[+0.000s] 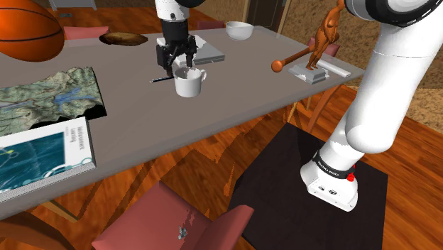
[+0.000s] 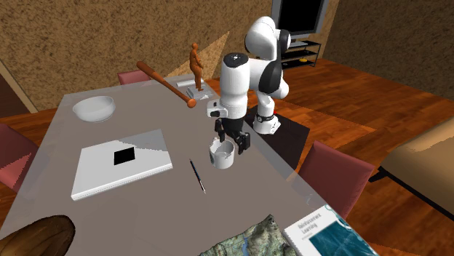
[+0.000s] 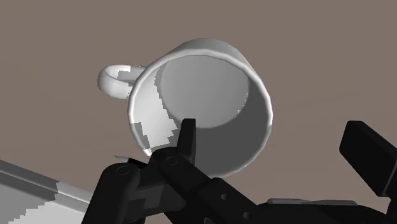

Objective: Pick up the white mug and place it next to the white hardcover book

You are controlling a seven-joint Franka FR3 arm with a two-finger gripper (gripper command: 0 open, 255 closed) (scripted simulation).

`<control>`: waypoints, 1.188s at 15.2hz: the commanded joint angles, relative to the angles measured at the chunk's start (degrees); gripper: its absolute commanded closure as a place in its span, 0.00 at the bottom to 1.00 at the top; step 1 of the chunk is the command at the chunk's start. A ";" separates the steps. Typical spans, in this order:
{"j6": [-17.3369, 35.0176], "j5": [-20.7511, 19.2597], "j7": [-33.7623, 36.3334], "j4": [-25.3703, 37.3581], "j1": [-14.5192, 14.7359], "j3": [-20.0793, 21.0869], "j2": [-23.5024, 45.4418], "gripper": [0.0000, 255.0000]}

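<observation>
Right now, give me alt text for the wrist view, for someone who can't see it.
A white mug stands on a grey-brown table, seen from above into its empty mouth. The black tool hangs open over it, one finger across the near rim, the other clear of the mug.

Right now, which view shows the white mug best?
The wrist view: the mug shows its rim, inside and handle. The shoulder view gives its side, the second exterior view its top below the gripper.
</observation>
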 commanded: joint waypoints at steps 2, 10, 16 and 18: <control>1.34 -0.77 0.78 0.32 0.49 -0.01 1.95 0.00; 5.47 -1.06 1.02 -3.43 0.31 -0.19 2.37 0.00; 5.46 -1.06 1.01 -3.41 0.30 -0.19 2.38 1.00; 5.46 -1.06 1.01 -3.41 0.30 -0.19 2.38 1.00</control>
